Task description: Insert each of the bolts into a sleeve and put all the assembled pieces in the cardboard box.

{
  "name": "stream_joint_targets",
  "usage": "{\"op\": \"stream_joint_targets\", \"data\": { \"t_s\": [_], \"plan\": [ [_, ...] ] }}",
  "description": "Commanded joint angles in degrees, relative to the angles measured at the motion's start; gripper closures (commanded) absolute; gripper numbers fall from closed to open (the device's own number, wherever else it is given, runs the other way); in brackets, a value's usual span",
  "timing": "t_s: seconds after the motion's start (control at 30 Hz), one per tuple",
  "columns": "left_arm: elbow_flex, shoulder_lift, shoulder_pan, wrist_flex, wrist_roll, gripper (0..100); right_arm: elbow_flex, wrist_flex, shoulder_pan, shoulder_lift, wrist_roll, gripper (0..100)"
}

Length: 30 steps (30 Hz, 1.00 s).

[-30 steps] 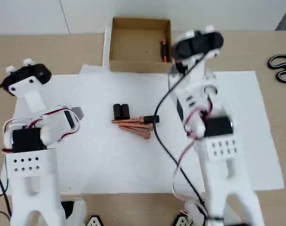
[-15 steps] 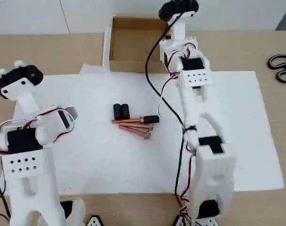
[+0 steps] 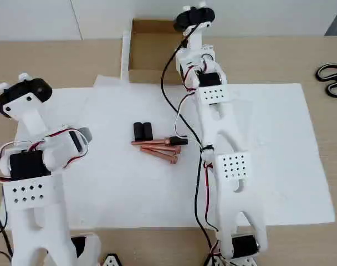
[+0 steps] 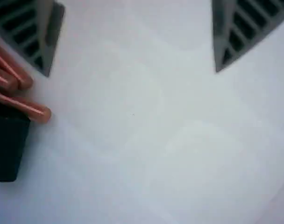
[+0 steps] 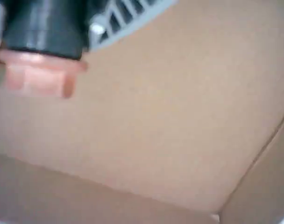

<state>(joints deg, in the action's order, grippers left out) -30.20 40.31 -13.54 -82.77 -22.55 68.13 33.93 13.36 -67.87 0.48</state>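
Under my right gripper [image 5: 79,28], clamped on a smooth black sleeve [image 5: 44,25] with copper hex-headed bolt [image 5: 39,77], lies the matte cardboard box [image 5: 170,130].

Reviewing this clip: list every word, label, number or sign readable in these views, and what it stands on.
None. No readable print shows on the cardboard box, the white sheet, the loose bolts or the sleeved bolt.
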Motion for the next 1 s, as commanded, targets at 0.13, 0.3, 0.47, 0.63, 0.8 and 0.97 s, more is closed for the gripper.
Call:
{"op": "stream_joint_targets", "data": {
  "t_s": [0.13,0.3,0.47,0.63,0.8,0.97],
  "plan": [
    [0.1,0.5,-0.3,0.2,0.3,79,9.5,-1.5,0.9,-3.4,-0.1,99.5],
    [0.1,0.5,0.0,0.3,0.3,79,7.8,-1.8,1.5,-3.6,-0.1,99.5],
    [0.1,0.5,0.0,0.3,0.3,79,7.7,-2.0,1.5,-3.6,-0.1,99.4],
    [0.1,0.5,0.0,0.3,0.3,79,7.7,-2.0,1.8,-3.6,0.0,97.0],
    [0.1,0.5,0.0,0.2,0.3,79,7.7,-1.5,1.8,-3.6,0.2,82.4],
    [0.1,0.5,0.0,-0.1,0.4,79,8.1,-2.3,1.8,-3.3,-0.1,75.5]
  ]
}}
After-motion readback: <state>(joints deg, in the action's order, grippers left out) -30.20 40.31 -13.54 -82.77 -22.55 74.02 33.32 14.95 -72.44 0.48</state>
